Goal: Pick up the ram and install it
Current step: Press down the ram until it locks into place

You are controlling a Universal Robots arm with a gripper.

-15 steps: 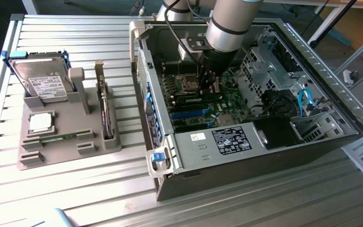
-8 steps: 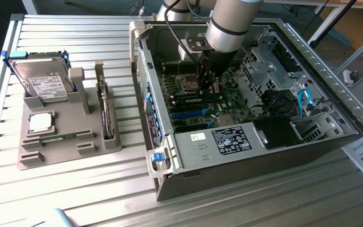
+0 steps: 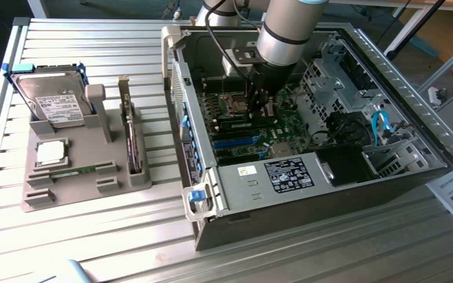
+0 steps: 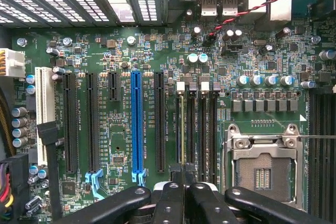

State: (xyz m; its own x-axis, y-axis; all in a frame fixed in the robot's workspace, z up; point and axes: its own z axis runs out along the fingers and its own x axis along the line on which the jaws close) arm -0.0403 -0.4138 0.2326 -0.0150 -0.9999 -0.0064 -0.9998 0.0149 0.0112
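My gripper (image 4: 184, 184) hangs low over the motherboard (image 4: 121, 145) inside the open computer case (image 3: 305, 171). Its black fingers (image 4: 169, 203) are pressed together, so it is shut. Straight ahead of the fingertips run the black memory slots (image 4: 202, 129) with white latches. In the slot nearest the fingertips stands a thin yellow-green edge (image 4: 182, 129) that looks like the ram seen edge-on. I cannot tell whether the fingers touch it. In the exterior view my gripper (image 3: 259, 109) points down beside the processor socket (image 3: 236, 105).
On the table at the exterior view's left, a grey fixture (image 3: 45, 194) carries a silver hard drive (image 3: 53, 100), a square processor chip (image 3: 51, 153), a thin green strip (image 3: 73, 171) and an upright card (image 3: 134, 147). Case walls, a drive cage (image 3: 329, 82) and blue cables (image 3: 380, 127) stand clear of my arm.
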